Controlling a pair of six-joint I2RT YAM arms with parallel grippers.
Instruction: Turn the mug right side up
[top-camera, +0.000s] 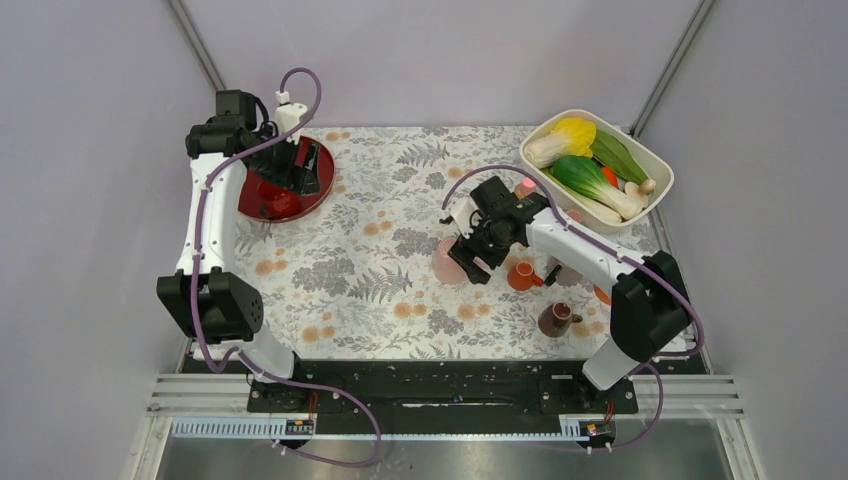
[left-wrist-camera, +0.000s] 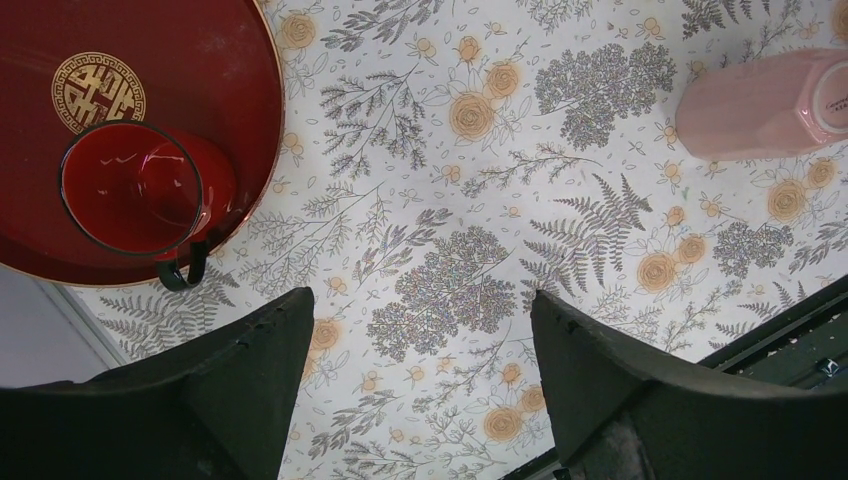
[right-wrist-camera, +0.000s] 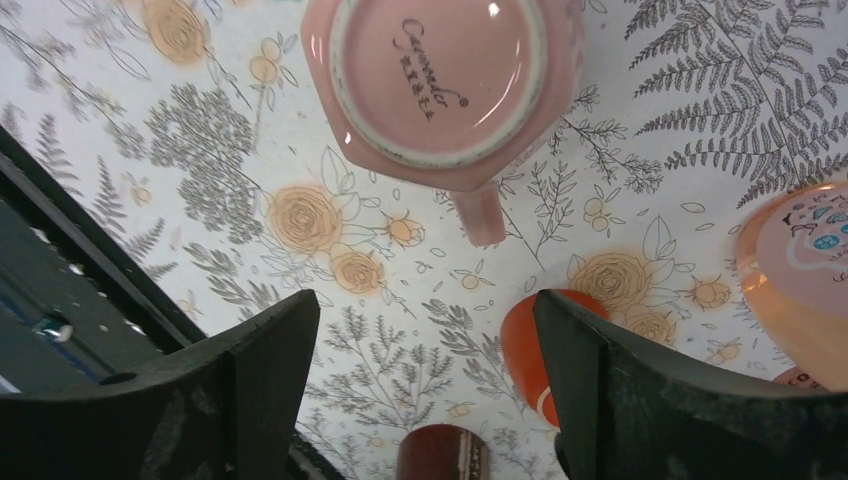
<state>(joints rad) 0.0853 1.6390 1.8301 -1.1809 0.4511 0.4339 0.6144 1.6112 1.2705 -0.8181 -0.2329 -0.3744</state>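
Observation:
The pale pink mug (top-camera: 445, 262) stands upside down on the floral tablecloth near the table's middle. In the right wrist view its base (right-wrist-camera: 440, 80) faces up with printed lettering, and its handle (right-wrist-camera: 482, 215) points toward my fingers. My right gripper (right-wrist-camera: 425, 330) is open and empty, hovering just above and to the right of the mug (top-camera: 478, 258). My left gripper (left-wrist-camera: 420, 320) is open and empty, high over the red tray at the back left (top-camera: 300, 165). The mug shows at the far right of the left wrist view (left-wrist-camera: 770, 105).
A red lacquer tray (top-camera: 318, 190) holds a glossy red mug (left-wrist-camera: 135, 190). An orange cup (top-camera: 522, 275) and a dark maroon mug (top-camera: 555, 319) sit right of the pink mug. A white tub (top-camera: 655, 170) of vegetables stands at the back right. A peach dish (right-wrist-camera: 800, 270) lies close by.

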